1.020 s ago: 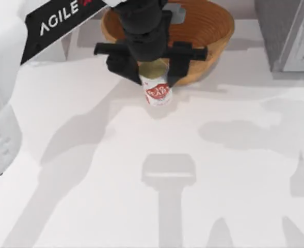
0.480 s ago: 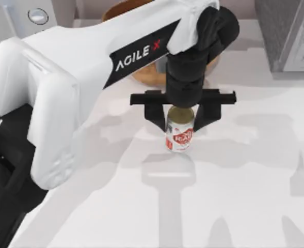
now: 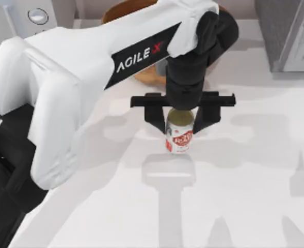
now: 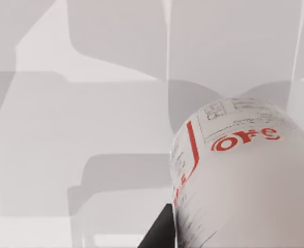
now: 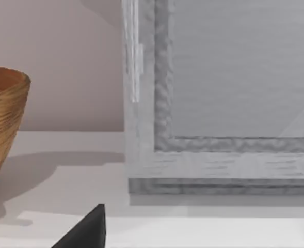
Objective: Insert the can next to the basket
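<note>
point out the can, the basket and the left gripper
can [image 3: 180, 138]: top view, on its red label.
basket [image 5: 2, 121]: right wrist view, on its ribbed outer wall.
left gripper [image 3: 178, 124]: top view, midway between its fingertips, which straddle the can.

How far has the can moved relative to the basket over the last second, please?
Yes: the can, held in the left gripper, moved from touching the basket toward the table's near edge and rightward, now apart from it.

Bright, even light falls on the white counter [image 3: 255, 206], where soft-edged grey shadows of the arms overlap near and right, the can [image 3: 179, 135] casts a faint shadow, its label looms large and slightly soft in the left wrist view, and nothing glares.
</note>
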Robot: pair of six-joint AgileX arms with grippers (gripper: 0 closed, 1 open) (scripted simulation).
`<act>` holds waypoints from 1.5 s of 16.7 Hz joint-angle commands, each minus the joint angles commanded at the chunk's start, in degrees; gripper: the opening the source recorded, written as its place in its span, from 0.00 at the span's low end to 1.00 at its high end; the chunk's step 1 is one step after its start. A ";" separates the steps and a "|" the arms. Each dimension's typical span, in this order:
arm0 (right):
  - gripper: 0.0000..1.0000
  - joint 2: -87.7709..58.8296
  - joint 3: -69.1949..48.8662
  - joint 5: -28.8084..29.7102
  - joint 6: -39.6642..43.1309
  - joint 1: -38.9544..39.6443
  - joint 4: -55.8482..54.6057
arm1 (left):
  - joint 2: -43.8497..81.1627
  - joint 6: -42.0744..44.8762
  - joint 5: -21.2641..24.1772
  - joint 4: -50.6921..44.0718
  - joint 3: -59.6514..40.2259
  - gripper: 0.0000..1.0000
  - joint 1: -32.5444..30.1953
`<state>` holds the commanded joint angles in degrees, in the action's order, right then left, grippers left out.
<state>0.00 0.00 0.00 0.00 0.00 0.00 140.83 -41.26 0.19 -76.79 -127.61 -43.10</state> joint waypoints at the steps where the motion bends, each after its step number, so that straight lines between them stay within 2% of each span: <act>1: 1.00 0.00 0.00 0.00 0.00 0.00 0.00 | -0.04 -0.01 -0.02 0.21 0.18 0.00 -0.02; 4: 1.00 0.00 0.00 0.00 0.00 0.00 0.00 | -0.04 -0.01 -0.02 0.21 0.18 0.00 -0.02; 17: 1.00 0.00 0.00 0.00 0.00 0.00 0.00 | -0.04 -0.01 -0.02 0.21 0.18 0.98 -0.02; 25: 1.00 0.00 0.00 0.00 0.00 0.00 0.00 | -0.04 -0.01 -0.02 0.21 0.18 1.00 -0.02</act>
<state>0.00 0.00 0.00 0.00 0.00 0.00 140.79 -41.27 0.16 -76.58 -127.43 -43.13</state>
